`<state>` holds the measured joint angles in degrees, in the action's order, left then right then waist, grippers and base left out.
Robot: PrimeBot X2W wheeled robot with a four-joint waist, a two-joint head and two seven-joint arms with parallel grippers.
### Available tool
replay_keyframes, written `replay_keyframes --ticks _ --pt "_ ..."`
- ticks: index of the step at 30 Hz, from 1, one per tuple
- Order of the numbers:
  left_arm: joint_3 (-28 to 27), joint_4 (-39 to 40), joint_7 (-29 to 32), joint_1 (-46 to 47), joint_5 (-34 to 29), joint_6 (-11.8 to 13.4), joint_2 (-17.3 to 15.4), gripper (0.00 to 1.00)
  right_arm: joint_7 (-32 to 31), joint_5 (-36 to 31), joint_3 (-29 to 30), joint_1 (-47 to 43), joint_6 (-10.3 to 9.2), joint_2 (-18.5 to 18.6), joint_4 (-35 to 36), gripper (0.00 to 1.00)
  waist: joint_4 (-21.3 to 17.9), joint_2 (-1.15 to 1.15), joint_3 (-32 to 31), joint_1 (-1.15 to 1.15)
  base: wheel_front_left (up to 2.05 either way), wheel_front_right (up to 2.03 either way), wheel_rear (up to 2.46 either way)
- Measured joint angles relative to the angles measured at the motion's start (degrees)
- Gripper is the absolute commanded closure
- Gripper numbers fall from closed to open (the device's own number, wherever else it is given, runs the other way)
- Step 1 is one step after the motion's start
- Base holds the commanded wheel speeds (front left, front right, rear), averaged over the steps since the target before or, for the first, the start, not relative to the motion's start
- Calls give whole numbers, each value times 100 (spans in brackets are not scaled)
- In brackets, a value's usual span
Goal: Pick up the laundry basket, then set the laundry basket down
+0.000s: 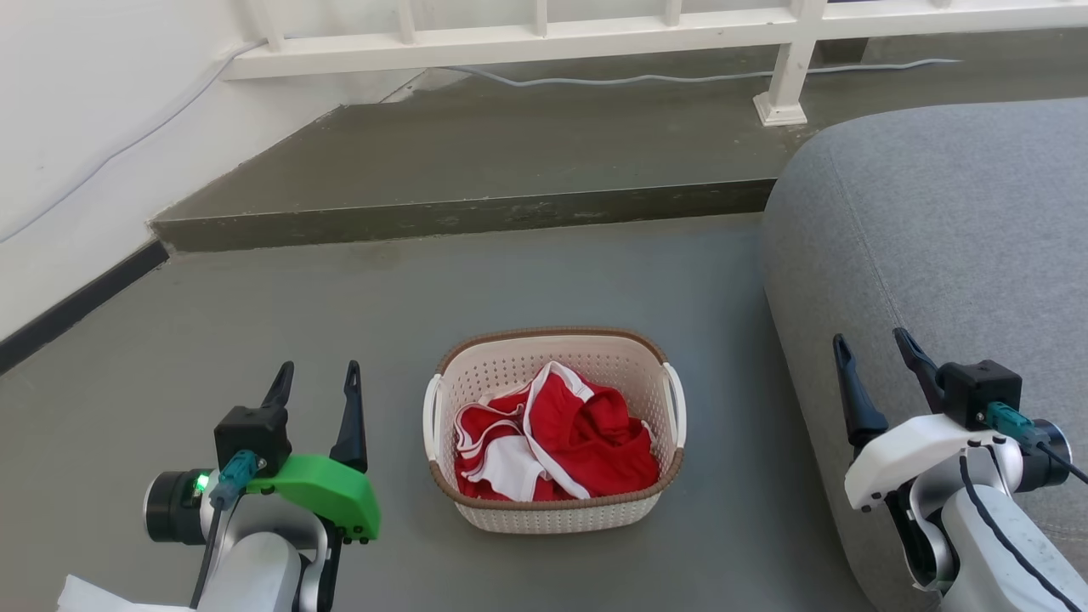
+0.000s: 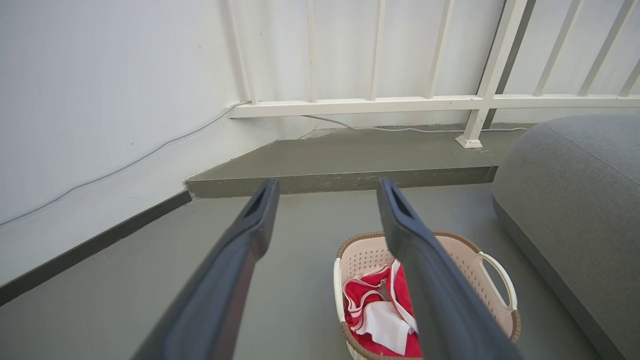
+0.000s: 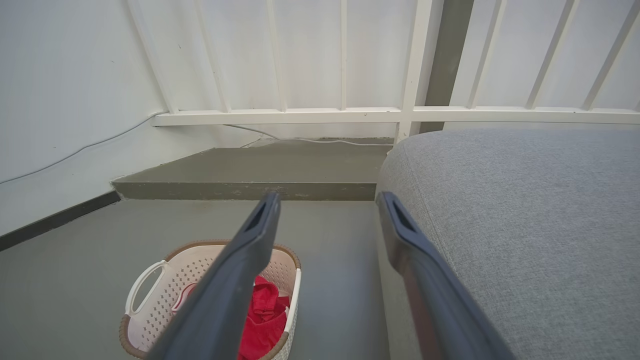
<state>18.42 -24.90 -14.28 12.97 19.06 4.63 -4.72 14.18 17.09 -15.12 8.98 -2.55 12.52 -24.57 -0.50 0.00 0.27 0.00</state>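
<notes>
The laundry basket (image 1: 510, 374) stands on the grey floor at the centre of the head view, cream-white and perforated with a brown rim band and a white loop handle on each side. Red and white clothes (image 1: 557, 442) lie in it. My left gripper (image 1: 316, 378) hangs open to the left of the basket, apart from it. My right gripper (image 1: 875, 348) is open to the right, in front of the sofa. The left wrist view has the basket (image 2: 470, 270) low right behind my open left gripper (image 2: 327, 187). In the right wrist view the basket (image 3: 165, 280) sits low left of my right gripper (image 3: 327, 200).
A grey sofa (image 1: 952, 246) fills the right side close to the basket. A raised concrete step (image 1: 476, 212) runs behind it, with a white railing (image 1: 663, 30) and a cable (image 1: 680, 78) beyond. A white wall (image 1: 76, 127) with a dark skirting stands on the left.
</notes>
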Motion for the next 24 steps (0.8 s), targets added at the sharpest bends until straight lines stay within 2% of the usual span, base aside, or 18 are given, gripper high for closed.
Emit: replay_keyframes --ticks 24 --pt "-126 -75 0 25 31 -2 64 0 0 -55 97 39 149 -129 -130 0 38 0 20 0 0 0 0"
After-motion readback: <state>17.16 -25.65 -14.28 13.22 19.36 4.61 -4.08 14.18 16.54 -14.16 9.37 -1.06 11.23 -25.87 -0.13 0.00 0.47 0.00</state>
